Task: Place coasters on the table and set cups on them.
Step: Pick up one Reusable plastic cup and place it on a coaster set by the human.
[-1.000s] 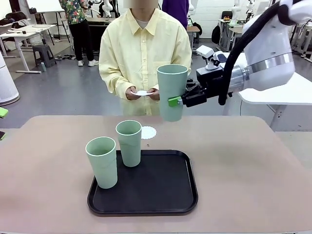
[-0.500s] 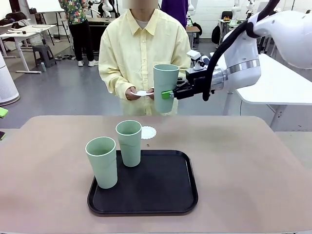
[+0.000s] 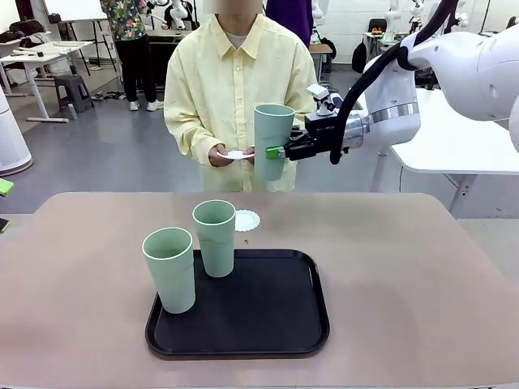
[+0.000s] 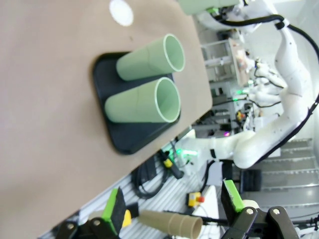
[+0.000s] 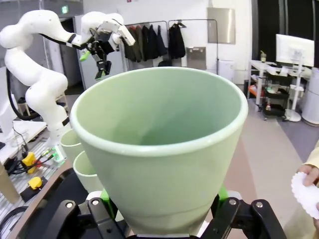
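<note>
Progress was slight: one lacy white paper coaster [image 3: 247, 220] lay cupless on the beige surface [image 3: 405, 284]; right pincer [image 3: 274, 151] grasped a mint-green plastic tumbler [image 3: 273, 126], left pincer [image 4: 173, 201] gaped.

No text, label, brand or number is showing clearly enough to read. A small green sign [image 5: 65, 9] is hanging high on the far wall, up and to the left of the right pincer [image 5: 162, 201] in its wrist view, but its marks are coming out too small and blurred to make out.
</note>
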You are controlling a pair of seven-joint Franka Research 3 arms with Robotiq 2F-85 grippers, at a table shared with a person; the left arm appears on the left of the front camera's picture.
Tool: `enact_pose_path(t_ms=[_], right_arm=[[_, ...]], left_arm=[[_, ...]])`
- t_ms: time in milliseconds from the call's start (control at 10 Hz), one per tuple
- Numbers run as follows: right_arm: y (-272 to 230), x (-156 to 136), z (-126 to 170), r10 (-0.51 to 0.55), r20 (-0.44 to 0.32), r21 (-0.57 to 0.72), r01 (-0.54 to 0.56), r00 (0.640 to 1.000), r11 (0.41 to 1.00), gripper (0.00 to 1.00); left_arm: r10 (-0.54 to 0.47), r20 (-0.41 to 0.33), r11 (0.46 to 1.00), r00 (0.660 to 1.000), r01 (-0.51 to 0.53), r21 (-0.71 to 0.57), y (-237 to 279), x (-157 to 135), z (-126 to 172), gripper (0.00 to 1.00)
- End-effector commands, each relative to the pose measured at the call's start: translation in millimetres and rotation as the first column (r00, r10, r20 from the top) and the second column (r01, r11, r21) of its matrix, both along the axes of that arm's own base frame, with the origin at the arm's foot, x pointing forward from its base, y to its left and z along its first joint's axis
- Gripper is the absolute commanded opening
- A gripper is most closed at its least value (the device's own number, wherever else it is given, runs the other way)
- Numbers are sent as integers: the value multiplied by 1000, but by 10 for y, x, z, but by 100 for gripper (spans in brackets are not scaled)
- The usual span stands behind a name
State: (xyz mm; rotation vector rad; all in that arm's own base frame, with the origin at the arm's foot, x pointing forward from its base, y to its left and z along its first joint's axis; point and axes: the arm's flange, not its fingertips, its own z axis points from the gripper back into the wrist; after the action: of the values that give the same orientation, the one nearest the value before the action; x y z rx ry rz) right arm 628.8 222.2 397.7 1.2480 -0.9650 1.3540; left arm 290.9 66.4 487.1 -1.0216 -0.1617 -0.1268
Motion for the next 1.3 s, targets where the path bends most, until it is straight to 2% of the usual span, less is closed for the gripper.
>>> enact_pose_path(t_ms=[0, 400, 500, 700, 800, 1200], right_arm=[[15, -37, -4, 25, -7, 6, -25, 1000, 1000, 84], [13, -16, -3, 9, -4, 4, -9, 1000, 1000, 84], [128, -35, -165, -11, -18, -30, 11, 1000, 1000, 84], [352, 22, -448, 19, -34, -86, -22, 999, 996, 84], [377, 104, -551, 11, -55, -85, -16, 998, 996, 84], [365, 227, -830, -8, -50, -62, 5, 999, 998, 84]], left_arm=[[-8, 20, 1000, 1000, 9, -16, 4, 4, -5, 100], [-8, 20, 1000, 1000, 9, -16, 4, 4, -5, 100], [-8, 20, 1000, 1000, 9, -16, 4, 4, -5, 100], [-8, 20, 1000, 1000, 9, -16, 4, 4, -5, 100], [-8, 20, 1000, 1000, 9, -16, 4, 4, -5, 100], [-8, 20, 1000, 1000, 9, -16, 4, 4, -5, 100]])
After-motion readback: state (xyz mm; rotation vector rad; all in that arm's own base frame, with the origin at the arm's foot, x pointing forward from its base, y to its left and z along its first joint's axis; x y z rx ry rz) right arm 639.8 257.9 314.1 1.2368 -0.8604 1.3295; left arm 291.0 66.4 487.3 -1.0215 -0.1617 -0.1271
